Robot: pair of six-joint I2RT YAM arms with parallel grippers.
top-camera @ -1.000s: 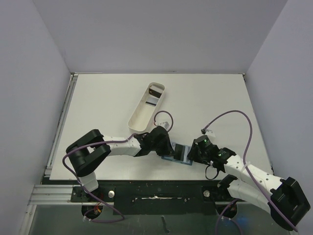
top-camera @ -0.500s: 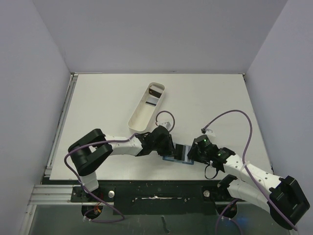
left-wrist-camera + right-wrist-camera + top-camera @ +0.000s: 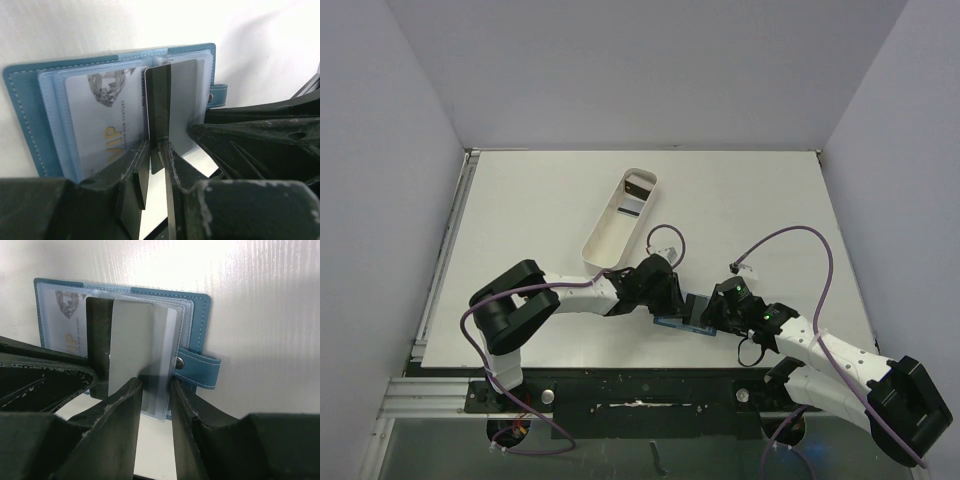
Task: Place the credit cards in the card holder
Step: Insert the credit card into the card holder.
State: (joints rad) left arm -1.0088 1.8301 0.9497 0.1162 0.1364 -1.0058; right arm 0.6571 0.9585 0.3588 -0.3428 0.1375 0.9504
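Observation:
The teal card holder (image 3: 680, 321) lies open near the table's front edge, between both grippers. In the left wrist view the card holder (image 3: 22, 115) shows a VIP card (image 3: 105, 115) and a grey card (image 3: 187, 100) in its clear pockets. A dark credit card (image 3: 159, 100) stands on edge over the pockets. Its near end sits loosely between the fingers of my left gripper (image 3: 157, 155), which is open a little. My right gripper (image 3: 155, 390) is open, its fingertips resting on the pocket leaf that holds the grey card (image 3: 131, 340), beside the snap tab (image 3: 197, 370).
A long white tray (image 3: 592, 245) lies behind the left gripper (image 3: 668, 295), with a dark card (image 3: 639, 186) at its far end. The right gripper (image 3: 715, 312) faces the left one closely across the holder. Purple cables loop over both arms.
My left gripper has eased open off the dark card and shifted slightly right. The right gripper's jaws have narrowed a little. The holder has stayed in place.

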